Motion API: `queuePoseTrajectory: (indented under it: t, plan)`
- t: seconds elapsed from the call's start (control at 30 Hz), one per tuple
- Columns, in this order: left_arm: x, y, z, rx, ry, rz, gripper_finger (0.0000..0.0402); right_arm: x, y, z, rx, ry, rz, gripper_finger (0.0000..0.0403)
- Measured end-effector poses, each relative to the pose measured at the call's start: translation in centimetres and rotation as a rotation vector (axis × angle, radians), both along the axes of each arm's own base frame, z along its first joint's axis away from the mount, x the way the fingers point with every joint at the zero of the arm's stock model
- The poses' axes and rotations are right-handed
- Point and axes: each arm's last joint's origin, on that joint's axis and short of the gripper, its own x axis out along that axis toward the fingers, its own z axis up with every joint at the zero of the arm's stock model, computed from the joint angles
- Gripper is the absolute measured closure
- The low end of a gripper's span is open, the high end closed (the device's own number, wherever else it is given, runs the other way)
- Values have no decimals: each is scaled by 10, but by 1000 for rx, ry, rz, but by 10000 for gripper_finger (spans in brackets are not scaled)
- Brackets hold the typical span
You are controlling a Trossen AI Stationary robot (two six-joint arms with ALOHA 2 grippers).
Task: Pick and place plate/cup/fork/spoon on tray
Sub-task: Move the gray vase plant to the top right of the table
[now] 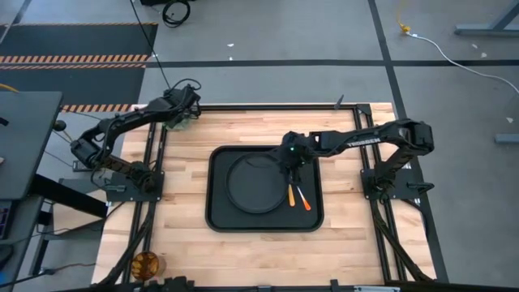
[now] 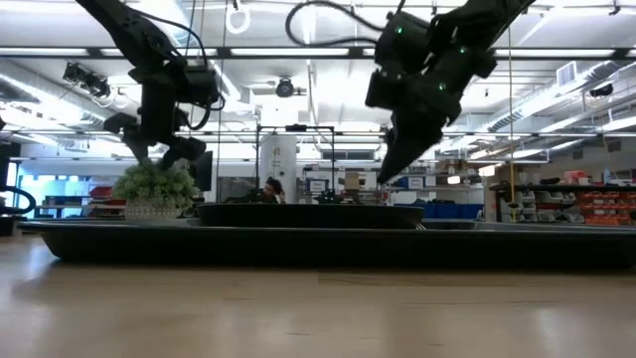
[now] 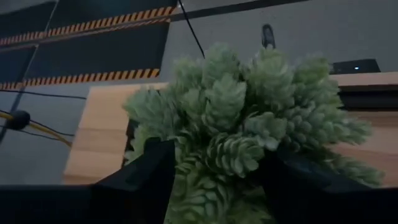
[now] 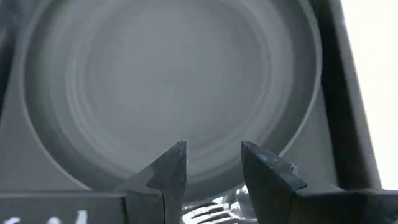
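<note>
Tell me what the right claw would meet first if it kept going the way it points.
Probably the round matte-black plate, which fills the right wrist view just past the open right claw. The claw hangs above the large black rounded-square tray, near two orange-handled utensils. Depth is unclear.

Wooden table (image 1: pixel 178 243): bears black tray (image 1: pixel 219 212) at centre, green plant (image 1: pixel 180 120) at far-left corner, amber cup (image 1: pixel 146 264) at near-left edge.

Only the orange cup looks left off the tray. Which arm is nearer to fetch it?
Probably the left. The cup stands at the table's near-left corner, on that arm's side. But the left claw sits around the plant, so it must release first. The right claw hovers over the tray.
</note>
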Motion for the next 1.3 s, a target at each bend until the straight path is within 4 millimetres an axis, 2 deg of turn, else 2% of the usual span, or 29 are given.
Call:
queuePoseTrajectory:
  t: [0.13, 0.27, 0.4, 0.57, 0.77, 1.07, 1.17, 1.3]
  plan:
    - [-3, -6, -13, 3, -14, 35, 178, 3, 1, -10, -6, 33, 23, 245]
    - [-4, -12, -29, 33, -17, 42, 178, 5, 6, -12, -21, 34, 60, 245]
    - [-4, -17, -39, 62, -17, 37, 180, 2, 9, -2, -39, 3, 62, 245]
    - [0, -17, -39, 105, 20, 10, 192, -4, 10, 17, -54, -56, 48, 245]
    - [2, -14, -38, 125, 21, -16, 237, -9, 11, 30, -62, -103, 49, 245]
    - [3, -15, -38, 125, 45, -32, 337, -10, 17, 30, -47, -99, 110, 245]
    - [6, -18, -38, 123, 67, -62, 350, -10, 16, 30, -78, -95, 87, 245]
    - [15, -25, -37, 122, 107, -134, 347, -10, 11, 31, -208, -73, -22, 245]
